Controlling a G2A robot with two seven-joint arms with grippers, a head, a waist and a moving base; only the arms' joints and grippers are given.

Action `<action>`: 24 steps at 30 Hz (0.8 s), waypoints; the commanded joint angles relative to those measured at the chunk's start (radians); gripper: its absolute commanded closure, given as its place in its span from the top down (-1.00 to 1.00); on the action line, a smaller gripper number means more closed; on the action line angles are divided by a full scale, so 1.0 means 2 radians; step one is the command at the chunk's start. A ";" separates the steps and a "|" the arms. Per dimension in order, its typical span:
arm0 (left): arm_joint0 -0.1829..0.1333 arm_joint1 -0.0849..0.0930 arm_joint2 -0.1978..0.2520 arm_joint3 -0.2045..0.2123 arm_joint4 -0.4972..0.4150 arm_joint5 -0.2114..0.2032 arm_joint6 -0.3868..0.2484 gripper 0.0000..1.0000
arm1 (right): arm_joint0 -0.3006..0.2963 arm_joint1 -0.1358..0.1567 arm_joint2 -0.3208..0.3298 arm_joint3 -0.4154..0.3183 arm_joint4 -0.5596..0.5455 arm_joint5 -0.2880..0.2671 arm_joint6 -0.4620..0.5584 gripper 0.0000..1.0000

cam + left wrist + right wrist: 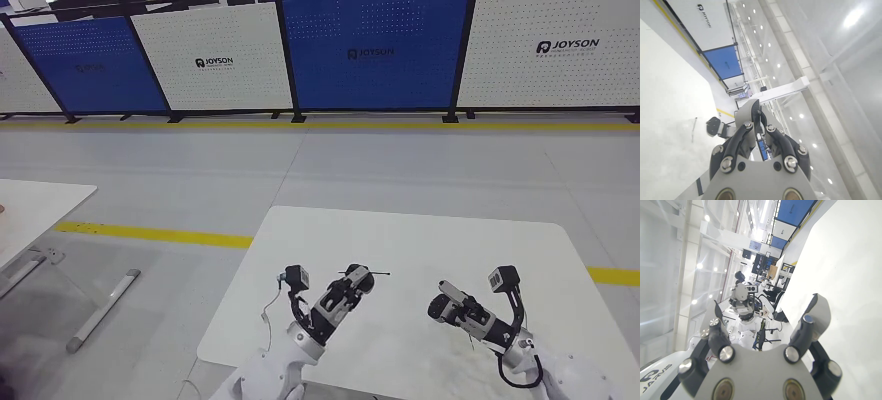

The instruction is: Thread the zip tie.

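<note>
While I look down from the top view, the zip tie [376,272] sits pinched at the tip of the left jaws, apparently held up off the white surface [420,235]. The left arm [318,322] that carries it slants toward 1 o'clock. The tie's long axis runs level from 9 to 3 o'clock, with its free length sticking out toward 3 o'clock. I cannot tell from here which end bears the head. The right arm [488,322] points toward 10 o'clock, and the right jaws stand at roughly 4 o'clock from the tie's free end, near it but clearly apart. So the left side is the one with ground to cover. I judge the coming move turns on bringing that free end to those waiting jaws. From the left wrist view, the left jaws are clenched, with the ribbed pads [755,111] pressed together. A small sliver caught between them is, I think, the tie seen nearly end-on, which fits an axis running away from that camera. Farther off, the right jaws hang above the surface, and a thin dark line [693,129] lies on the surface just beside them. I cannot say whether that is a second tie or only a mark. From the right wrist view, the right jaws are spread wide with nothing between them, and they face the left arm's wrist farther off.
</note>
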 commanded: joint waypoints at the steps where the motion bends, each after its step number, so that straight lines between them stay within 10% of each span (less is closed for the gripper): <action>1: -0.010 -0.001 0.005 0.027 0.000 0.010 -0.001 -1.00 | 0.000 0.000 0.000 0.000 0.000 0.000 0.000 1.00; 11: -0.061 -0.009 0.040 0.135 -0.007 0.048 -0.010 -1.00 | 0.000 0.000 0.000 0.000 0.000 0.000 0.000 1.00; 20: -0.067 -0.011 0.046 0.139 -0.007 0.045 -0.002 -1.00 | 0.000 0.000 0.000 0.000 0.000 0.000 0.000 1.00; 24: -0.059 -0.012 0.047 0.116 -0.003 0.007 0.006 -1.00 | 0.000 0.000 0.000 0.000 0.000 0.000 0.000 1.00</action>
